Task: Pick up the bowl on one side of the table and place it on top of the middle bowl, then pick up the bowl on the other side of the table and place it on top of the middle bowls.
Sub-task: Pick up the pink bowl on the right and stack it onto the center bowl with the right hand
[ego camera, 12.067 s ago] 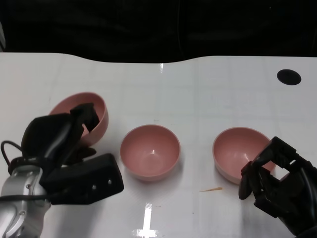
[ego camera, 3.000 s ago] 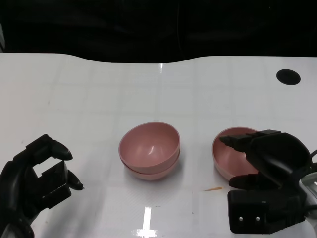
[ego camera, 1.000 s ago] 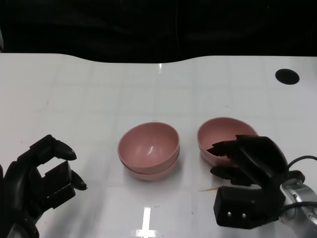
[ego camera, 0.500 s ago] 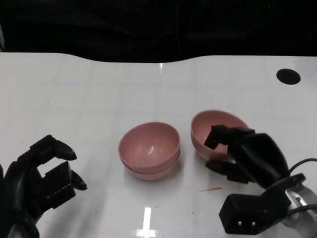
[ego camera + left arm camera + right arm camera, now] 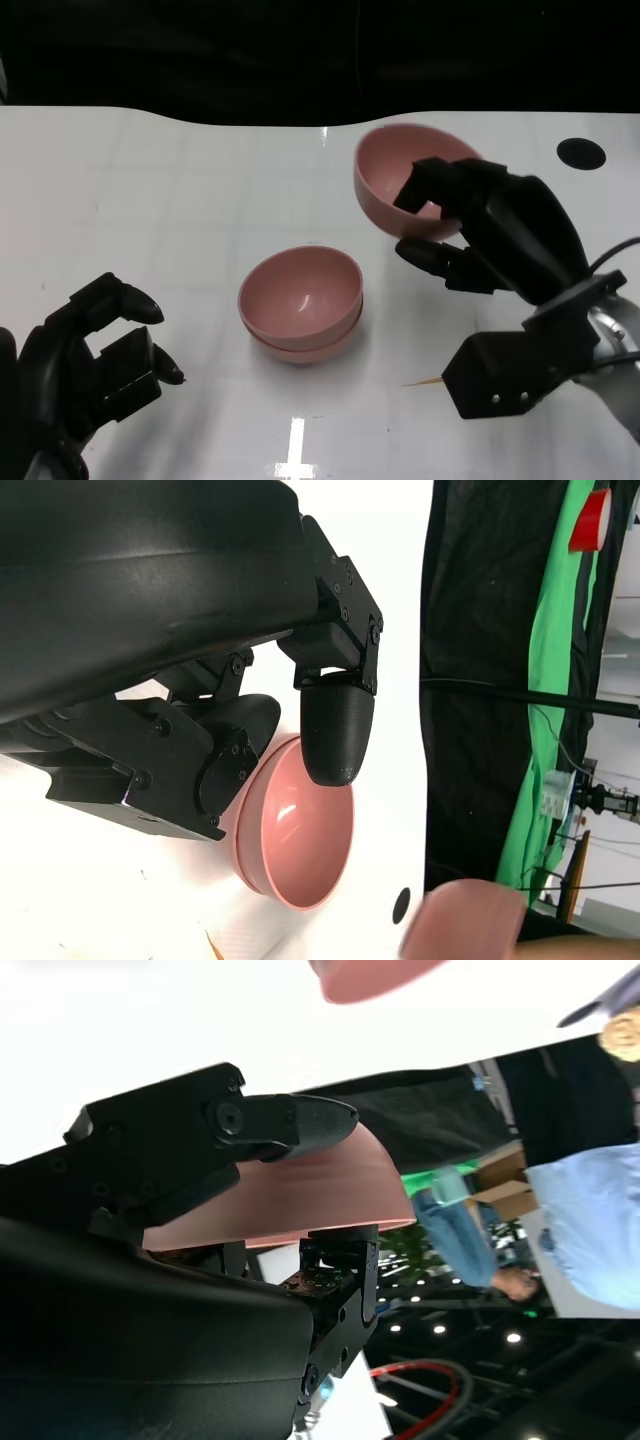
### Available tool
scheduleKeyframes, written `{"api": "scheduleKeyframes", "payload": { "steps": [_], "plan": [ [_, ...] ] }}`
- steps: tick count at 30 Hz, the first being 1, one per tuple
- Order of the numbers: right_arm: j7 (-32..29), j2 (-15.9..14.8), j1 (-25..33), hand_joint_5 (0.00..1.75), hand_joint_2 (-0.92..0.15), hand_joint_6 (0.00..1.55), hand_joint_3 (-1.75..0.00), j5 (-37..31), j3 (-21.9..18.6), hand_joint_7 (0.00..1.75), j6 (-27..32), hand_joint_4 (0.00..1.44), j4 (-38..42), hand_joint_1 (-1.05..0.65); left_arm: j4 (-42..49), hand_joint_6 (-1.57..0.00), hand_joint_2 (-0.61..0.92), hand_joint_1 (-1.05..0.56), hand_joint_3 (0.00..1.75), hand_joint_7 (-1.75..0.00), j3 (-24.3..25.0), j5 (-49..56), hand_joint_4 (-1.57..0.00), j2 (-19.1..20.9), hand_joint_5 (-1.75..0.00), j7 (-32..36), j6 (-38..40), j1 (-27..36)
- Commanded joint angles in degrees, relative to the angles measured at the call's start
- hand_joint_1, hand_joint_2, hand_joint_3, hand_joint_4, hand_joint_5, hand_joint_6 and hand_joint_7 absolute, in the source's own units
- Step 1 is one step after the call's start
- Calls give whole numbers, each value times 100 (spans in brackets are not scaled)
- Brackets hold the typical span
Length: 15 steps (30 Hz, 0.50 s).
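Two bowls [image 5: 300, 305] sit nested mid-counter [image 5: 200, 180]: first stacking done. The right robot hand [image 5: 480, 245] grips the third bowl [image 5: 395, 185] by its rim, aloft and tilted, right of the stack; placing remains. The left robot hand [image 5: 85, 350] holds nothing, fingers loosely curled. The raised bowl's near rim is hidden.

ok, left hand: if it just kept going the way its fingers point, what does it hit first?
Probably the stacked bowls. The left wrist view looks along the left hand and its fingers reach toward their rim, with bare table between in the head view. Depth is unclear, so it might pass just beside them.
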Motion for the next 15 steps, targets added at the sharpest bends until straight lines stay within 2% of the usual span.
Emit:
{"api": "scheduleKeyframes", "payload": {
  "steps": [1,5,6,8,10,12,15],
  "plan": [
    [443,15,-195,175,-72,63,-81,167,-38,170,133,82,-455,-27,-49,-61,66,4,125,-175,-3,72,-76,18,-175,75,-73,31],
    [950,178,-287,175,-75,61,-67,303,43,172,248,81,-797,-28,-17,-61,65,4,126,-175,-13,93,-76,20,-175,76,-105,23],
    [1051,234,-316,175,-74,63,-68,329,77,169,247,82,-841,-27,9,-61,65,4,126,-175,-23,111,-76,24,-175,61,-148,23],
    [1226,336,-358,175,-66,66,-83,388,133,168,223,84,-900,-24,37,-62,63,3,129,-175,-47,152,-77,31,-175,47,-217,31],
    [1400,405,-404,175,-60,65,-91,444,194,172,202,85,-942,-23,45,-62,62,3,129,-175,-68,181,-77,30,-175,34,-269,41],
    [1581,480,-445,175,-57,64,-92,498,265,173,186,85,-967,-22,27,-62,61,2,130,-175,-85,210,-77,18,-175,55,-278,51],
    [1745,639,-481,175,-54,69,-90,500,425,165,130,87,-946,-21,0,-62,62,1,130,-175,-87,230,-77,6,-175,63,-263,67]
  ]
}}
